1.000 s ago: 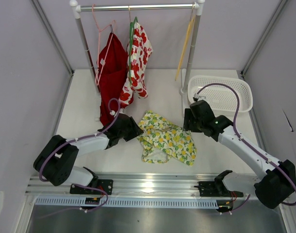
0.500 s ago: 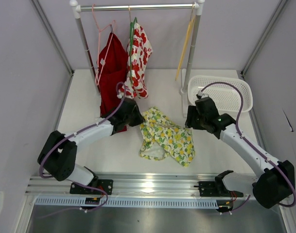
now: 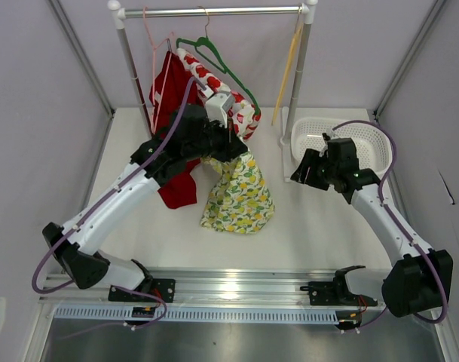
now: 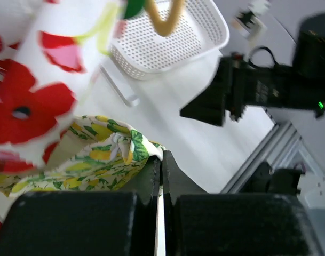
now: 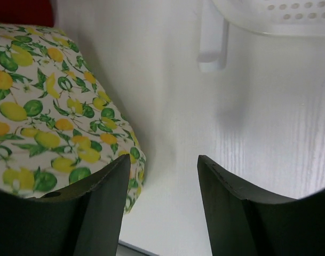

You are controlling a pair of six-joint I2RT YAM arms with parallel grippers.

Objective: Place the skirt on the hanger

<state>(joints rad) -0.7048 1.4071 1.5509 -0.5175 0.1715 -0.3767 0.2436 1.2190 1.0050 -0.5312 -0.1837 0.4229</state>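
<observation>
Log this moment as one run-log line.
left tool: shut on lemon-print skirt, hanging | right tool: open, empty, near white basket | yellow-tan hanger: on rail, bare

In the left wrist view we get the hanger (image 4: pixel 165 16) only as a blurred loop, clipped by the top edge, and the flowered garment (image 4: pixel 23 106) is smeared. The skirt (image 4: pixel 98 154) runs off left, its near edge hidden behind the left gripper (image 4: pixel 161 170).

The skirt (image 3: pixel 238 194) hangs left of the basket (image 3: pixel 374 140) (hanger (image 3: pixel 288 72) behind, on rail (image 3: pixel 214 11)).
</observation>
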